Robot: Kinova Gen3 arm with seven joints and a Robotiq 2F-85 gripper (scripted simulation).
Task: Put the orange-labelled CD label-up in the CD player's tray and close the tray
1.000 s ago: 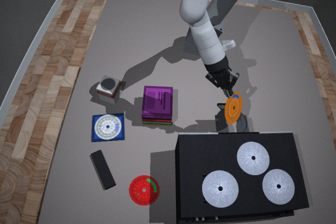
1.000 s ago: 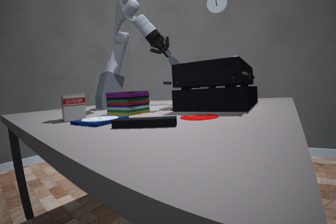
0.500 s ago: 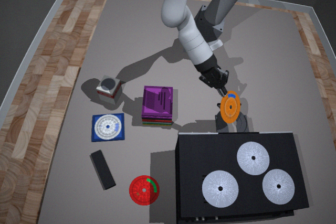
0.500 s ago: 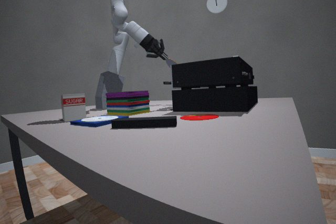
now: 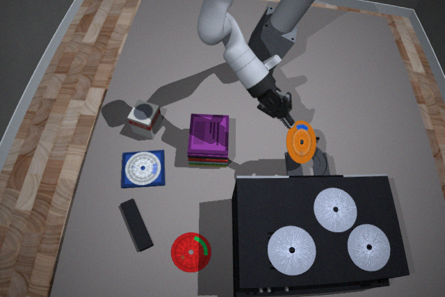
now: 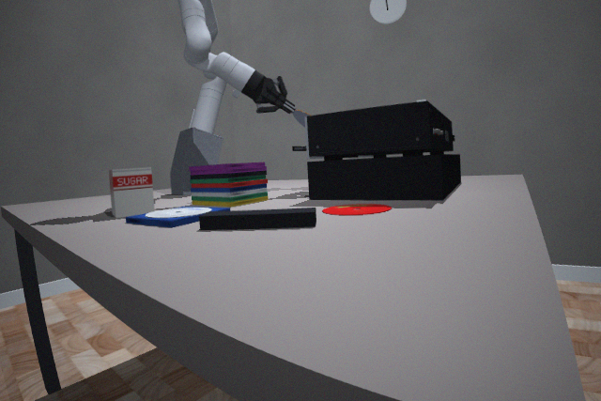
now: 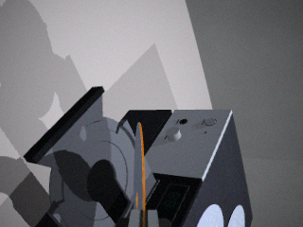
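Observation:
The orange-labelled CD [image 5: 299, 141] [image 6: 300, 117] is held tilted in the air; it shows label-up in the top view and edge-on in the wrist view [image 7: 139, 161]. My gripper [image 5: 290, 121] [image 6: 290, 107] [image 7: 142, 218] is shut on its edge at the far rim. The CD hangs just above the open grey tray [image 5: 320, 162] [image 7: 80, 161], apart from its round recess. The tray sticks out from the front of the black CD player [image 5: 259, 207] [image 6: 378, 130] [image 7: 189, 151], which stands upright on a black box [image 6: 383, 183].
Three silver discs [image 5: 334, 209] lie on the player's top. A red CD [image 5: 188, 249] [image 6: 356, 207], a black bar [image 5: 135, 225], a blue case with a white CD [image 5: 144, 170], a stack of cases [image 5: 209, 135] and a sugar box [image 5: 143, 118] lie to the left.

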